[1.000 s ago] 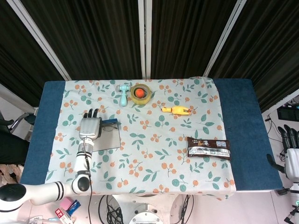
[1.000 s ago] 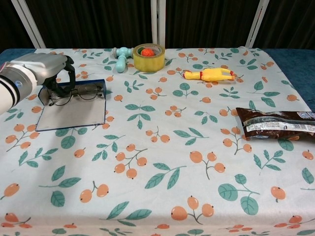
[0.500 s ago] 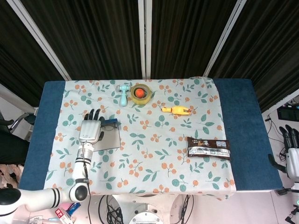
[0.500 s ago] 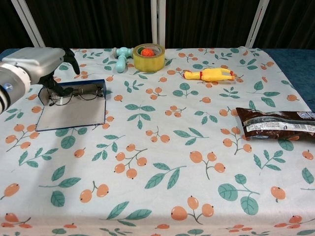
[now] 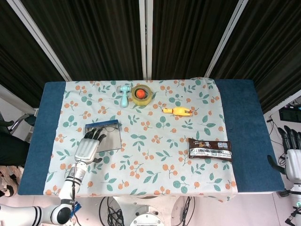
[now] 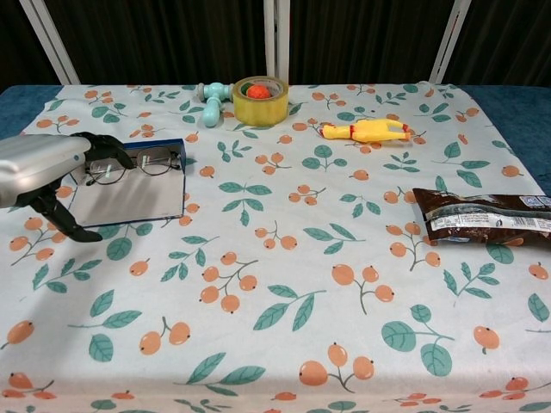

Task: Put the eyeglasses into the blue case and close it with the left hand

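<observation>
The blue case (image 5: 105,135) (image 6: 129,191) lies open on the left of the table, its grey lid flat toward me. The eyeglasses (image 6: 132,165) rest in the case's far half, seen clearly in the chest view. My left hand (image 5: 87,146) (image 6: 45,171) hovers over the near left corner of the case, fingers spread, holding nothing. My right hand (image 5: 291,155) hangs off the table's right edge with its fingers apart and nothing in it.
A yellow tape roll (image 5: 141,94) with an orange ball in it and a teal toy hammer (image 5: 123,94) sit at the back. A yellow rubber chicken (image 5: 177,110) lies right of centre. A brown snack packet (image 5: 209,149) lies at the right.
My left hand has pulled back from the far half of the case toward the table's near edge, leaving the eyeglasses in the case.
</observation>
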Tool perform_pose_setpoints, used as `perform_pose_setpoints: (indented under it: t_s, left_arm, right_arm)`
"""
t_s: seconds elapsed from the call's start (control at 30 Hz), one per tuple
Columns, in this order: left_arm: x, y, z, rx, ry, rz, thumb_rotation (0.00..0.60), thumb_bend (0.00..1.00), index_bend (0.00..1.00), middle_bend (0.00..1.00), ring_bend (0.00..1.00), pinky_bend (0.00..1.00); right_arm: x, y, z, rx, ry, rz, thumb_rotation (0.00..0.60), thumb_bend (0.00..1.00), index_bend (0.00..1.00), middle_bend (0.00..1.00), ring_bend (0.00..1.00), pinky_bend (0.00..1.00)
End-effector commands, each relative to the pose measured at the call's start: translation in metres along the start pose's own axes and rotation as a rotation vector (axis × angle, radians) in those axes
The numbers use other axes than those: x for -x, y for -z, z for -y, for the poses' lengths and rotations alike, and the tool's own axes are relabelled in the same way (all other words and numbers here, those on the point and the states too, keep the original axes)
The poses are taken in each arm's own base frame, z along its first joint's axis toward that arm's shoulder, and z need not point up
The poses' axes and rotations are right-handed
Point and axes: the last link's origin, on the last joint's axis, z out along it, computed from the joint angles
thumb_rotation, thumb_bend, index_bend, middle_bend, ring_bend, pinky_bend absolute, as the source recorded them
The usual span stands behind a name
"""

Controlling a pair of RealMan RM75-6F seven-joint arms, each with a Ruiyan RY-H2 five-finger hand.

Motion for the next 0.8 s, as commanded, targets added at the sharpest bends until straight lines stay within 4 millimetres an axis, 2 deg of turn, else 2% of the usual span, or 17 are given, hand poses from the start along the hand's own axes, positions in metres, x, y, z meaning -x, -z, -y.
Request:
perform_pose_setpoints:
  t_s: [0.03, 0.4, 0.6, 0.8]
  left_arm:
    - [0.008, -0.006, -0.001, 0.0, 0.009, 0.014, 0.6, 0.1, 0.19, 0.06, 0.02, 0.15]
    - [0.012, -0.021, 0.002, -0.027, -0.01, 0.021, 0.6, 0.11, 0.21, 0.05, 0.02, 0.15]
    - [0.013, -0.025, 0.002, -0.033, -0.008, 0.041, 0.6, 0.24, 0.25, 0.05, 0.02, 0.15]
    - [0.013, -0.026, 0.004, -0.037, -0.009, 0.058, 0.6, 0.31, 0.28, 0.05, 0.02, 0.15]
  right_arm:
    - [-0.001, 0.001, -0.001, 0.004, 0.004, -0.001, 0.6, 0.2, 0.0, 0.0, 0.0, 0.0]
    - [0.0, -0.002, -0.001, 0.006, 0.006, 0.01, 0.6, 0.2, 0.0, 0.0, 0.0, 0.0]
    - [0.002, -0.002, 0.0, 0.005, 0.009, 0.017, 0.6, 0.2, 0.0, 0.0, 0.0, 0.0]
    - [0.002, -0.002, 0.0, 0.006, 0.014, 0.021, 0.6, 0.2, 0.0, 0.0, 0.0, 0.0]
